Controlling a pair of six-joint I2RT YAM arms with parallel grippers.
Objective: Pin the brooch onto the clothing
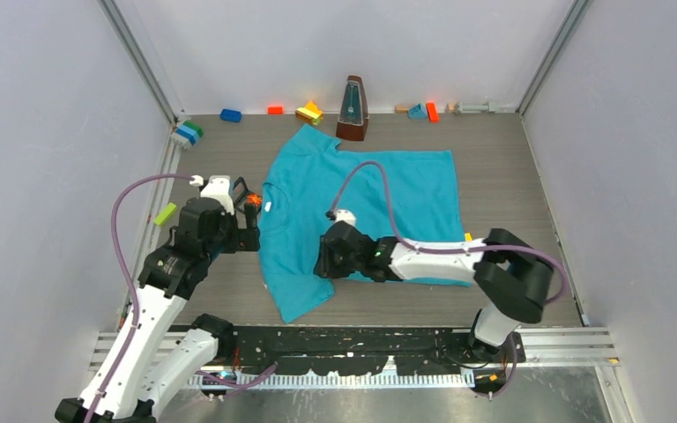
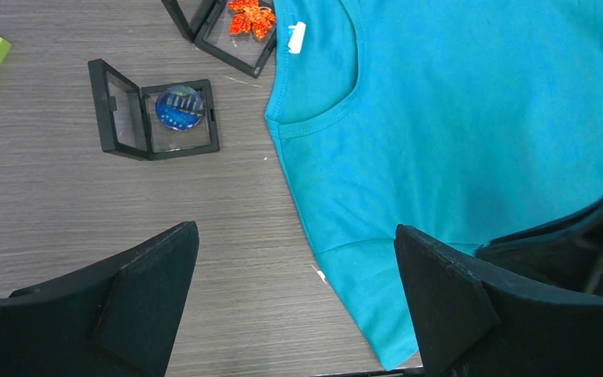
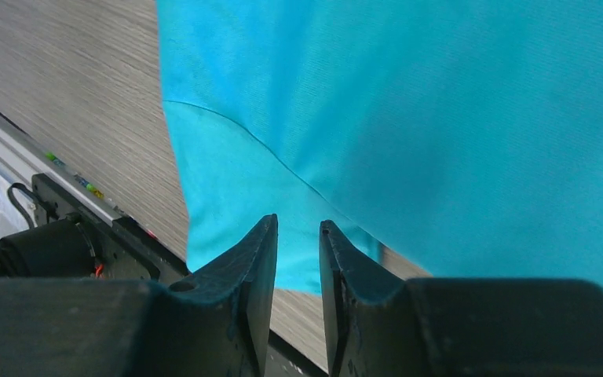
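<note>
**Brooch not yet picked up; both arms hovering by the shirt**

The teal-blue short-sleeved T-shirt of soft fabric (image 1: 361,203) is lying flat in the middle of the grey wood-grain desk (image 1: 511,176). Its collar is pointing left and its hem right, with one sleeve reaching far and the other near. The cloth is looking smooth, with only faint ripples, and a small white neck label (image 2: 296,35) is showing inside the collar. No pin is showing anywhere on it.

The job is looking to be at its opening step, fetching a brooch. Just left of the collar, two shallow black display boxes are sitting with their lids up. One (image 2: 157,118) is holding a round blue domed brooch (image 2: 180,108). The other (image 2: 232,39) is holding an orange maple-leaf brooch (image 2: 251,17). I cannot tell which one is meant.

The left claw (image 2: 295,236) is hanging spread wide and empty over the bare desk and the shirt's near shoulder, a little nearer than the boxes. The right claw (image 3: 298,228) is hovering above the near sleeve seam, its fingers narrowly parted with nothing visibly pinched.

Next, I judge, the left claw needs to travel farther left, over a box, and close delicately on a small, slippery piece, while the right claw steadies the limp fabric.
</note>
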